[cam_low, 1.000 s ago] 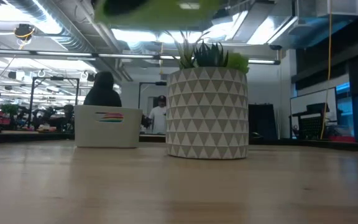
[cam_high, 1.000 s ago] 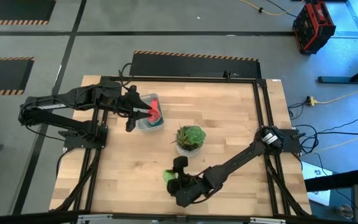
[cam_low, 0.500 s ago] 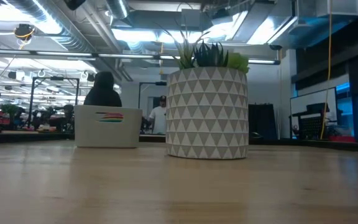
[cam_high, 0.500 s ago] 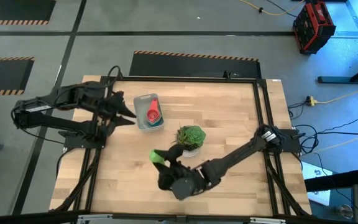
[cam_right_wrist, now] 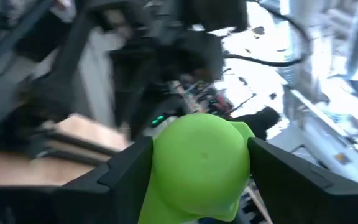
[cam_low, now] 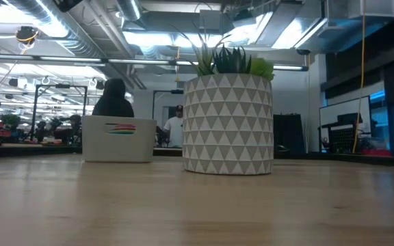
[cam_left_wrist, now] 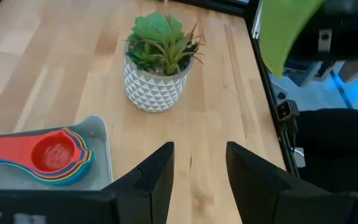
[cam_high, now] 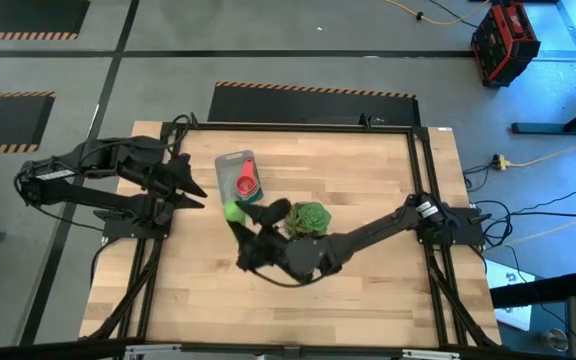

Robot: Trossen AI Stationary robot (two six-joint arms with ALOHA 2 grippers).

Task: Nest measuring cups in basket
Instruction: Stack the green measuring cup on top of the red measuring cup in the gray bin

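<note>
The basket (cam_high: 240, 180) stands a little left of the table's middle and holds a nested stack of measuring cups (cam_left_wrist: 48, 155), the red one on top. In the low view the basket (cam_low: 118, 139) rests flat on the table. My right gripper (cam_high: 243, 215) hangs in the air just on the near side of the basket, shut on a green measuring cup (cam_high: 233, 210). That green cup (cam_left_wrist: 284, 25) also shows in the left wrist view. My left gripper (cam_left_wrist: 197, 168) stands open left of the basket, holding nothing. My right gripper pinches the green cup's bowl (cam_right_wrist: 197, 165) between its two fingers (cam_right_wrist: 126, 177), one on each side of the rounded wall. The fingers lie about level and point toward the table's left. The cup is lifted clear of the table.
A white patterned pot with a green plant (cam_high: 308, 218) stands right of the basket, close beside my right arm. In the low view the pot (cam_low: 228, 123) is the tallest thing on the table. Bare wood lies toward the near and right edges.
My right gripper has risen from near the table's near edge and gone toward the basket, rolling its wrist, with the green cup lifted clear. My left gripper has drawn back from the basket toward the table's left edge, staying open.
</note>
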